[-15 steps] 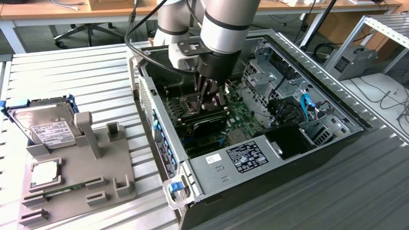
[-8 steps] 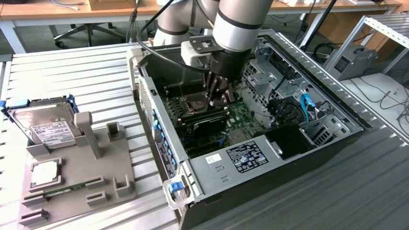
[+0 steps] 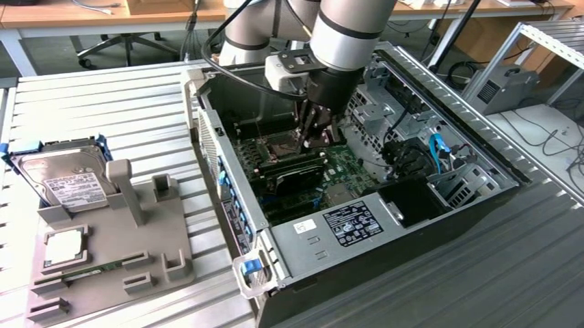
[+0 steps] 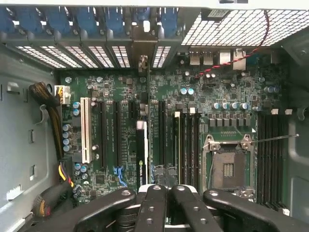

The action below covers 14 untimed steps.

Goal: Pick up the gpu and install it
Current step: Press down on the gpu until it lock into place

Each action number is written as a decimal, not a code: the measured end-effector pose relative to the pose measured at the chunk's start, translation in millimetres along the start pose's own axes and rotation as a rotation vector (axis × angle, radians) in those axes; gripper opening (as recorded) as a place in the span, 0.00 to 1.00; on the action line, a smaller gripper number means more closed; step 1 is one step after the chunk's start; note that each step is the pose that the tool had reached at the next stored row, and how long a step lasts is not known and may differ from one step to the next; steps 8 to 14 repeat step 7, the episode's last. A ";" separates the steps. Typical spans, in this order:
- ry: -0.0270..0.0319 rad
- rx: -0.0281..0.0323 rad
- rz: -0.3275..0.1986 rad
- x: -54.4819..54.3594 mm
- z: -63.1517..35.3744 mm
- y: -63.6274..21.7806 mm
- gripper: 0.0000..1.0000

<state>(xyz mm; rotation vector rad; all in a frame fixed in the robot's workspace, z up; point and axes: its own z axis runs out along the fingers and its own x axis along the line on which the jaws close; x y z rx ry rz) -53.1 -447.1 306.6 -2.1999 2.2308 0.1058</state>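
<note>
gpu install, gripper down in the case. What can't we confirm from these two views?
- Exterior view: the gpu's own body covers the place where it meets the motherboard, so seating is hidden.
- Wrist view: gpu seen edge-on; its near end is covered by the gripper.
- Wrist view: the case is cut off by the edges.

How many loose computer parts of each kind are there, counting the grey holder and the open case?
hard drive: 1
processor: 1
memory stick: 1
gpu, standing edge-on on the motherboard: 1
Total: 4
</note>
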 end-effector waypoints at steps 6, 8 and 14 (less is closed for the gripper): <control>0.0001 0.0000 0.000 0.0 0.0 0.0 0.11; 0.0001 -0.0001 0.000 0.0 -0.1 0.0 0.11; 0.0001 -0.0001 0.000 0.0 -0.1 0.0 0.11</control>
